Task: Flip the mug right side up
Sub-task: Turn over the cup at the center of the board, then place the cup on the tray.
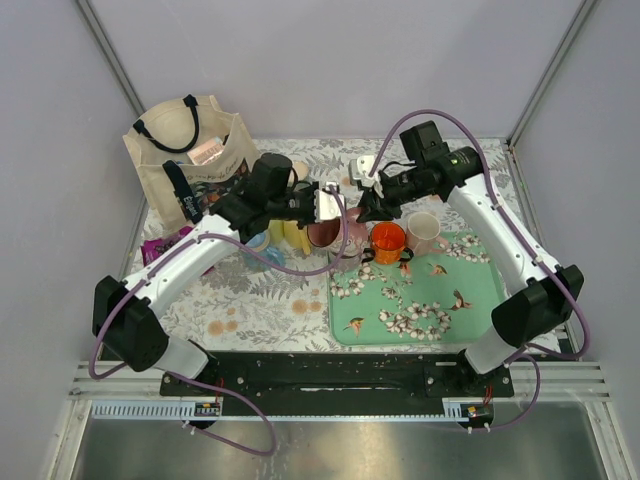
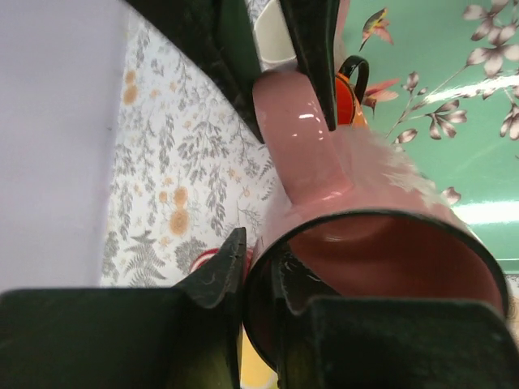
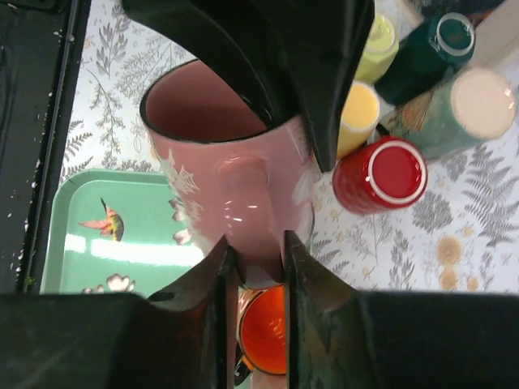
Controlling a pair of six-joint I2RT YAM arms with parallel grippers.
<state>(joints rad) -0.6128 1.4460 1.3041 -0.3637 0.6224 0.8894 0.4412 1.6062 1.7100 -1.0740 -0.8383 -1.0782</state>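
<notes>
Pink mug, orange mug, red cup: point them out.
pink mug (image 3: 188, 166), right wrist view, outer wall beside the handle.
orange mug (image 3: 263, 328), right wrist view, its inside.
red cup (image 3: 395, 172), right wrist view, round end facing the camera.

The pink ceramic mug (image 1: 323, 234) is just left of the small orange mug (image 1: 387, 241) on the green flowered tray (image 1: 484, 298).

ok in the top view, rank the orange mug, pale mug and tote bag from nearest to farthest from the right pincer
1. orange mug, just in front of the right pincer, at the tray's back left corner.
2. pale mug, further right on the tray.
3. tote bag, far off at the table's back left.
</notes>
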